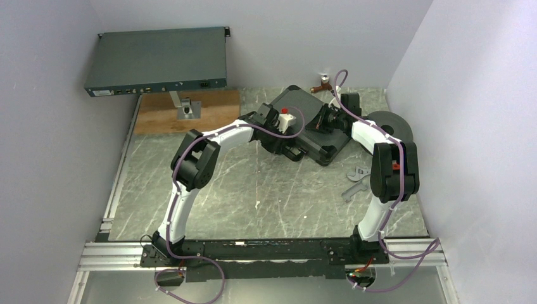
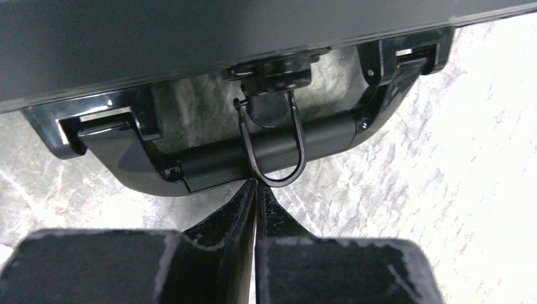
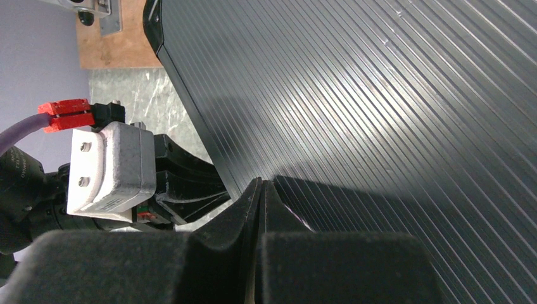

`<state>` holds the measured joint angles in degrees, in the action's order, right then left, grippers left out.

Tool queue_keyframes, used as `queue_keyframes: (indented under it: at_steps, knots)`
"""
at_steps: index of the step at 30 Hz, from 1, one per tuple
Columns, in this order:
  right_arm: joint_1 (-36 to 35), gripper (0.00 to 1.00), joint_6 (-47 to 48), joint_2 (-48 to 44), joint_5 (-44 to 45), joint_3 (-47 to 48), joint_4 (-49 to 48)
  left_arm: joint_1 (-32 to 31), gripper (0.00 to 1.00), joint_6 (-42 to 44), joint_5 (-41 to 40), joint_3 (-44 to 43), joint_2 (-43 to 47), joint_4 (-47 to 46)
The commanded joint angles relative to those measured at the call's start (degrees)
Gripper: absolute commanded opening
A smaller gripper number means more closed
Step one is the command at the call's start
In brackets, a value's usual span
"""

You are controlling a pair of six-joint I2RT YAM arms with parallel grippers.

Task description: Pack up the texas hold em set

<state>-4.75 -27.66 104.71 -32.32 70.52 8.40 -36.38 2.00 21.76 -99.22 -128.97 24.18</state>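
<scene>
The black hard case (image 1: pixel 294 101) of the texas hold em set lies closed on the marble table top; chips, cards, dice and buttons are out of view. In the left wrist view its handle (image 2: pixel 209 158) and a thin black latch loop (image 2: pixel 297 161) around it fill the upper half. My left gripper (image 2: pixel 256 185) is at the handle side with its tips pinched together at the loop's lower edge. My right gripper (image 3: pixel 261 182) is shut with nothing in it, its tips resting on the ribbed lid (image 3: pixel 354 95). Seen from above, both grippers (image 1: pixel 296 147) (image 1: pixel 316 123) are at the case.
A flat grey rack-mount box (image 1: pixel 158 60) hangs over a wooden board (image 1: pixel 209 111) at the back left. A black round disc (image 1: pixel 392 123) lies right of the case, a metal wrench (image 1: pixel 356 183) in front of it. Walls close in on both sides.
</scene>
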Motion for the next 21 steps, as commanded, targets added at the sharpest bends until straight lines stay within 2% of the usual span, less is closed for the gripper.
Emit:
queue_keyframes:
  at_steps: [1,10,21]
  knots:
    - [-0.1,0.0,3.0,5.0,6.9,-3.4,10.7,0.3,0.1,2.0,6.3,-2.7,0.8,-3.9]
    - [0.0,0.0,2.9,5.2,6.8,-3.5,10.5,1.0,0.09,0.1,11.0,-3.9,0.5,-5.7]
    - [-0.1,0.0,3.0,5.3,6.7,-3.6,10.4,1.2,0.08,-1.6,11.8,-3.2,1.2,-8.7]
